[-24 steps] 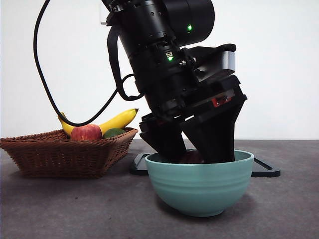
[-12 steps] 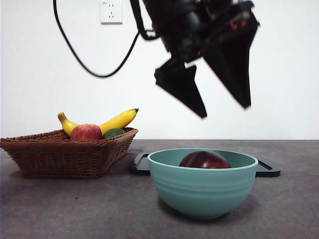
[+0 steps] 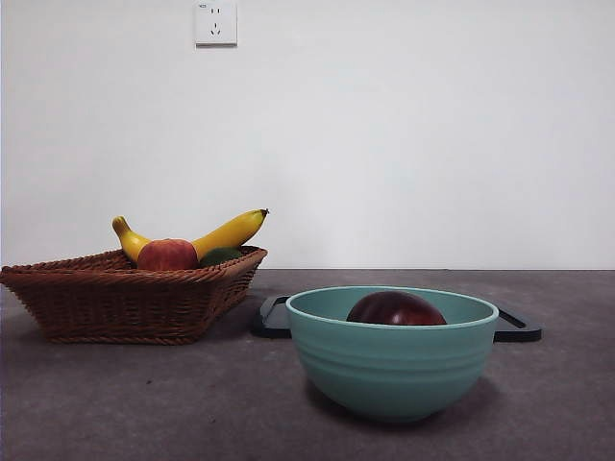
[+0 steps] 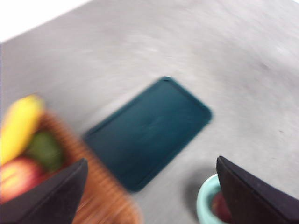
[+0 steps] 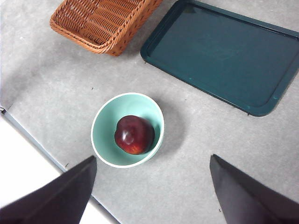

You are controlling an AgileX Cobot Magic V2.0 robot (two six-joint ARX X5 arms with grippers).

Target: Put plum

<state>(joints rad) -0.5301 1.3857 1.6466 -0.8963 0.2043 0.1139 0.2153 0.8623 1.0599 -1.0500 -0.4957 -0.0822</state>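
High above the table (image 5: 196,140), the right hand (image 5: 152,191) hangs with its two black jaws spread wide apart and nothing between them. Well below it, apart from both jaws, lies the plum (image 5: 134,134), dark maroon and glossy, resting inside a pale teal bowl (image 5: 103,122). From this wrist view the plum sits slightly off the bowl's middle, and the bowl stands on bare grey table.

The left hand (image 4: 152,186) is also raised and released, its jaws far apart and holding nothing. Its view is blurred. Next to one of its jaws the bowl's rim (image 4: 202,200) shows, with a dark red sliver of the plum (image 4: 220,207) inside; the plum is well below this hand and not touching it.

Seen level from the front, neither hand is in view. The bowl (image 3: 389,360) stands near and large on the table (image 3: 144,403), and the rounded top of the plum (image 3: 396,308) rises just above its rim.

Behind the bowl lies a flat dark green tray (image 5: 224,56), bare on its surface. Beside the tray stands a brown wicker basket (image 3: 115,298). The basket holds a yellow banana (image 3: 229,231), a red-and-yellow apple (image 3: 166,254) and a dark green fruit (image 3: 220,255), all touching one another. A white wall socket (image 3: 215,22) is on the wall behind.
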